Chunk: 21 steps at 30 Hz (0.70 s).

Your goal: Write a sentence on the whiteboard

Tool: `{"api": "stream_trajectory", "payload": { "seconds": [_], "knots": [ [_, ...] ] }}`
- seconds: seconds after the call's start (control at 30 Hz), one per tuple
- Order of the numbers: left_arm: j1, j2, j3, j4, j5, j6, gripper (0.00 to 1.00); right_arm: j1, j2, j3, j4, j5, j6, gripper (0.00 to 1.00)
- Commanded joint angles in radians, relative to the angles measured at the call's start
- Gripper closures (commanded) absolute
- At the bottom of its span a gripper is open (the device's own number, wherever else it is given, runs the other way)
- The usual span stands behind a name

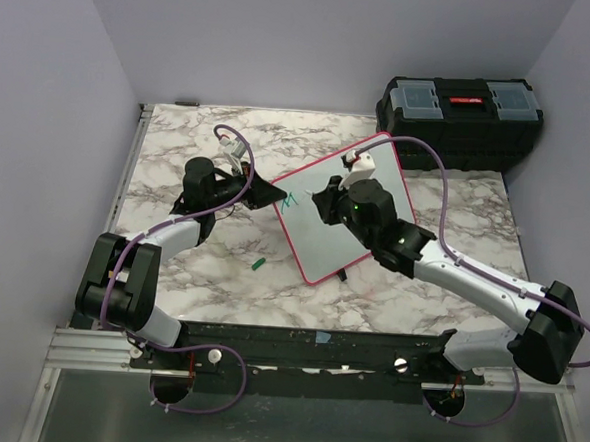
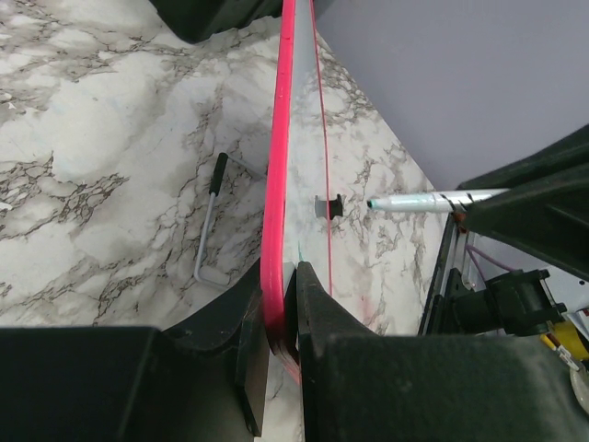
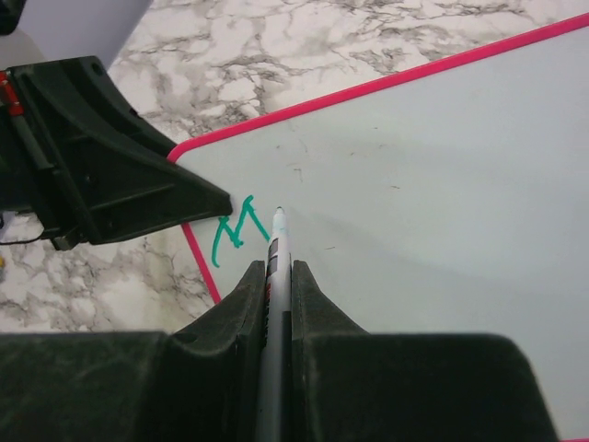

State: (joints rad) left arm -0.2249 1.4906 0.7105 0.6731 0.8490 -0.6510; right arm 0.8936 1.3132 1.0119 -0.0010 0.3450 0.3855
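Observation:
The whiteboard [image 1: 319, 245], white with a pink frame, lies tilted at the table's middle. My left gripper [image 1: 267, 193] is shut on its left corner; the left wrist view shows the pink edge [image 2: 280, 138] pinched between the jaws of the left gripper [image 2: 279, 281]. My right gripper [image 1: 321, 203] is shut on a white marker [image 3: 278, 249], also seen in the left wrist view [image 2: 433, 199]. The marker tip sits at the board [image 3: 442, 184], just right of a green "M" [image 3: 234, 236]. I cannot tell if the tip touches.
A black toolbox [image 1: 460, 116] stands at the back right. A small green cap [image 1: 258, 264] lies on the marble table [image 1: 180, 134] in front of the board. A thin metal rod with a black end [image 2: 210, 230] lies beside the board's edge.

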Motion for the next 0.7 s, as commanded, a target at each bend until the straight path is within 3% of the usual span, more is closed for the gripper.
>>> {"api": "stream_trajectory", "payload": {
  "seconds": [0.0, 0.67],
  "knots": [
    [-0.011, -0.026, 0.012, 0.032, 0.019, 0.092, 1.0, -0.031, 0.031, 0.02, 0.036, -0.028, 0.005, 0.99],
    [-0.011, -0.022, 0.017, 0.029, 0.024, 0.099, 1.0, -0.043, 0.112, 0.021, 0.085, -0.097, 0.0, 0.99]
  ]
}}
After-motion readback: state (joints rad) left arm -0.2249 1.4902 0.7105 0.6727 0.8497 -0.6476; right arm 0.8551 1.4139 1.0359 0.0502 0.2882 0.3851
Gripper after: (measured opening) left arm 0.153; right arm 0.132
